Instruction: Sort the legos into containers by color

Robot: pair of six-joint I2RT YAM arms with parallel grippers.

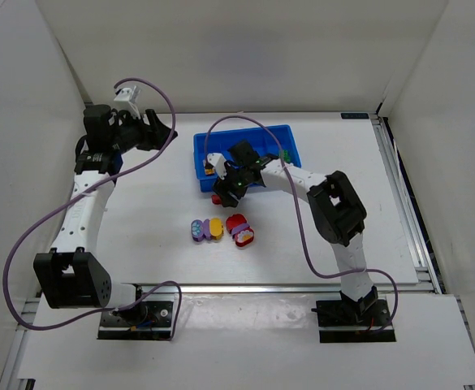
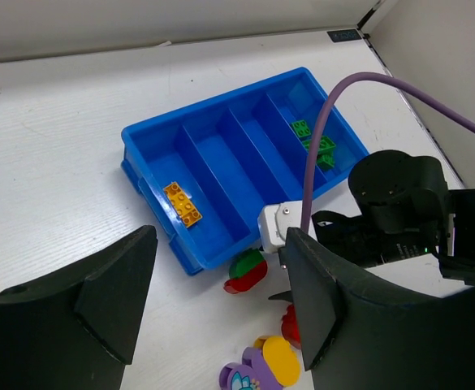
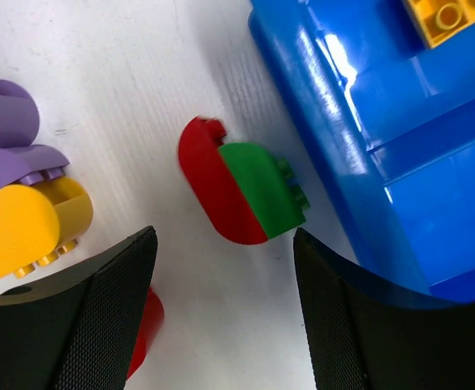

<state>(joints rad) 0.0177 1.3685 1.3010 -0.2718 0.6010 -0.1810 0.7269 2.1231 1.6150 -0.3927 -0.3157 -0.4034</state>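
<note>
Your right claw (image 3: 223, 268), mesh-textured black, hangs released over a glossy rounded red-green plastic brick (image 3: 243, 192) beside the blue tray (image 3: 343, 154); left claw (image 2: 219, 268) released too.

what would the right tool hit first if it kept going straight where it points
Most likely the red-and-green brick lying on the table beside the blue tray, though depth is unclear.

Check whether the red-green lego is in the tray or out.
Out: the red-green lego lies on the table, just outside the tray wall.
</note>
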